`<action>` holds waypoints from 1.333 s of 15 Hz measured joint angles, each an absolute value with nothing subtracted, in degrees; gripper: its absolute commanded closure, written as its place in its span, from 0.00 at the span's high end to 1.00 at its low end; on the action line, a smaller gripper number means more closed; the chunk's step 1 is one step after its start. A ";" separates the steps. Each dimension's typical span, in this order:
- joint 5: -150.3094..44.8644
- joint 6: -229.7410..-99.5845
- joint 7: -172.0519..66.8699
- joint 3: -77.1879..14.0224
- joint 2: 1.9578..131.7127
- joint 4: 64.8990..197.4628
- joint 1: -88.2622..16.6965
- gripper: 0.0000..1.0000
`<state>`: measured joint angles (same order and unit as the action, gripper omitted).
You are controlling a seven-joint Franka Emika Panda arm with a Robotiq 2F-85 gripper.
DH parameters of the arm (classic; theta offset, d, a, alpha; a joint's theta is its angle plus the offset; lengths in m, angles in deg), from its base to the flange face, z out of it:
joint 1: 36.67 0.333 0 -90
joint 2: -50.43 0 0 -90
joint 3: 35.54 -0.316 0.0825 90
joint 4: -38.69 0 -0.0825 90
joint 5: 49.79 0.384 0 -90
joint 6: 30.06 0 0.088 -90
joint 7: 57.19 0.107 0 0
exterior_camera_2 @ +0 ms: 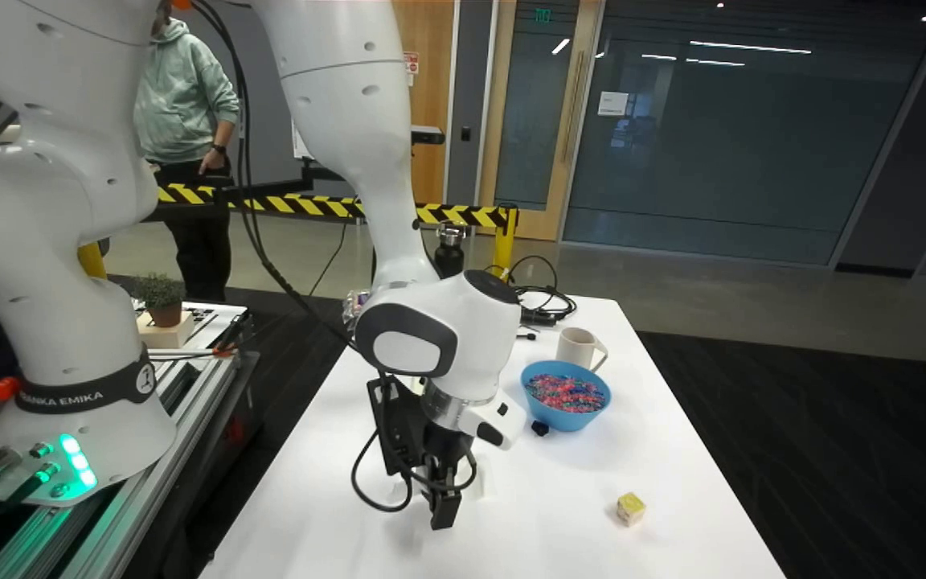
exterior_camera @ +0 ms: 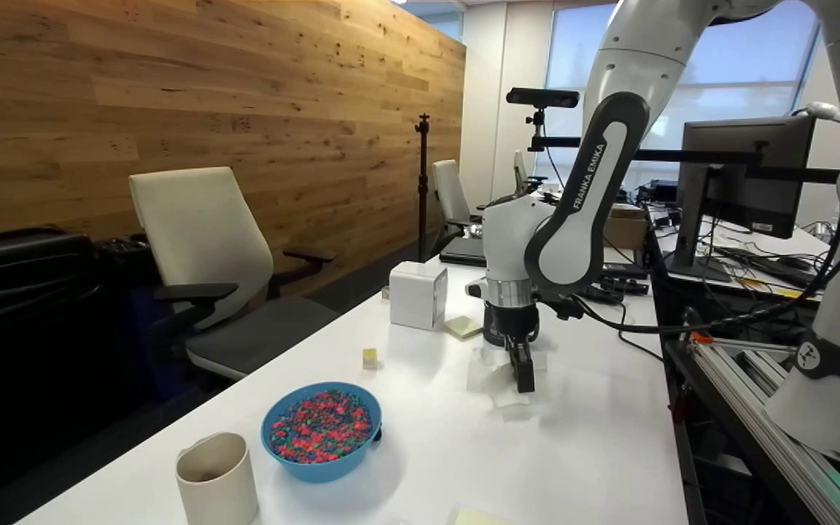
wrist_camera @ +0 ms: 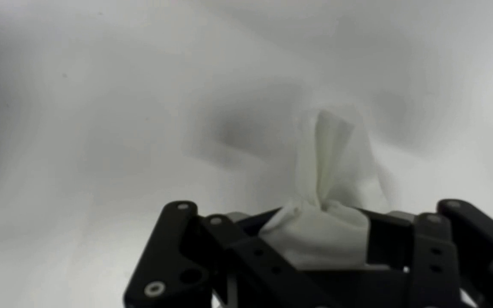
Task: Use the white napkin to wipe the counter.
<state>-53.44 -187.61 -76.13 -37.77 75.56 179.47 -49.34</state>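
White napkin (wrist_camera: 319, 248): crumpled, wadded in the grip with deep creases, one folded tip sticking out past the fingers (wrist_camera: 390, 244), crease slightly yellowish in the wrist view. It's white on a white tabletop (exterior_camera: 595, 467), so I can't trace the full outline; in an exterior view it spreads around the fingertips, between the two long edges, a bit closer to the edge on the robot base (exterior_camera: 821, 415) side. My gripper (exterior_camera: 523, 375) points down, fingers drawn in and pinching the napkin; cloth covers the gap, so I can't read the remaining width. Can't tell if the tips also touch the tabletop. Counts: 1 napkin; 1 blue bowl (exterior_camera: 321, 472) of coloured bits (exterior_camera: 325, 430), 1 beige mug (exterior_camera_2: 575, 347) just beside it, both toward the long edge on the chair (exterior_camera: 201, 226) side; 1 small cube (exterior_camera_2: 631, 508), yellow on top, toward that same edge; 1 small black piece (exterior_camera_2: 540, 428) by the bowl; 1 white box (exterior_camera: 413, 295) near the chair-side edge; 2 pale yellow squares (exterior_camera: 464, 327), one just beside the box, one cut off by the frame; 1 person (exterior_camera_2: 182, 100) beyond the tabletop, partly hidden.
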 measured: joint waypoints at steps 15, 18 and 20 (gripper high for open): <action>-42.49 -184.75 -75.37 -40.94 69.01 179.56 -49.27 0.33; -40.81 -184.63 -73.82 -41.00 67.62 179.56 -48.92 0.53; -40.36 -184.56 -72.51 -40.81 67.13 179.55 -48.64 0.67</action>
<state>-40.36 -184.56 -72.51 -40.81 67.13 179.55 -48.64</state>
